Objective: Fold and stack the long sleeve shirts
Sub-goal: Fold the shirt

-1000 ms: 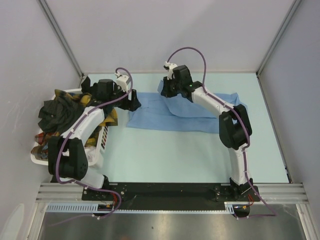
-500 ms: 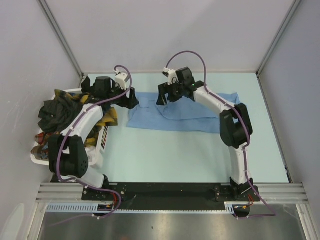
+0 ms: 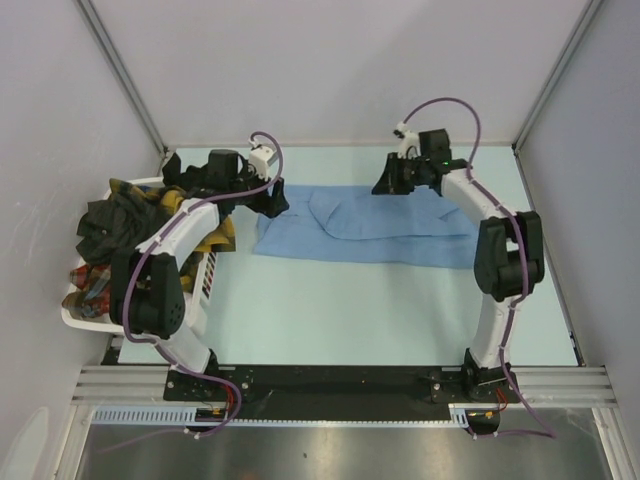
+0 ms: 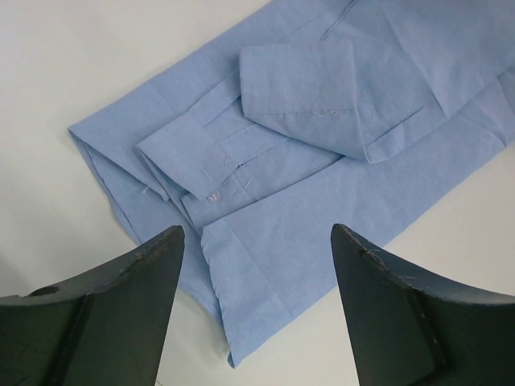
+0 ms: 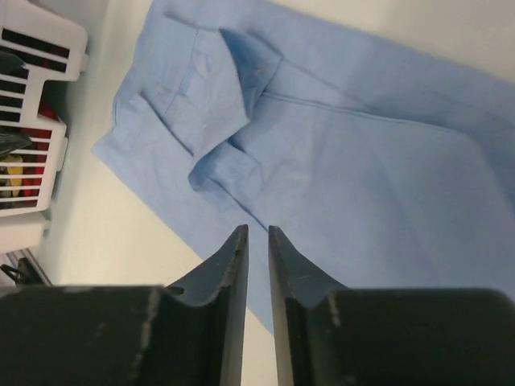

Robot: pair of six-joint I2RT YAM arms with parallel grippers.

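Hovering over the light blue shirt (image 3: pixel 370 228), left tool (image 4: pixel 256 235) spread; right tool (image 5: pixel 257 231) pressed together.

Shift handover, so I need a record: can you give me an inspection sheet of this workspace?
Surface: pale table, one shirt on it.
Job's things: blue shirt flat, cuffs folded onto it; dark and plaid shirts heaped in basket.
Clutter: nothing seen.
Grippers: left gripper, jaws open over blue shirt; right gripper, jaws shut, empty.
Cables: purple cables loop above both arms.
Surroundings: grey walls on three sides.
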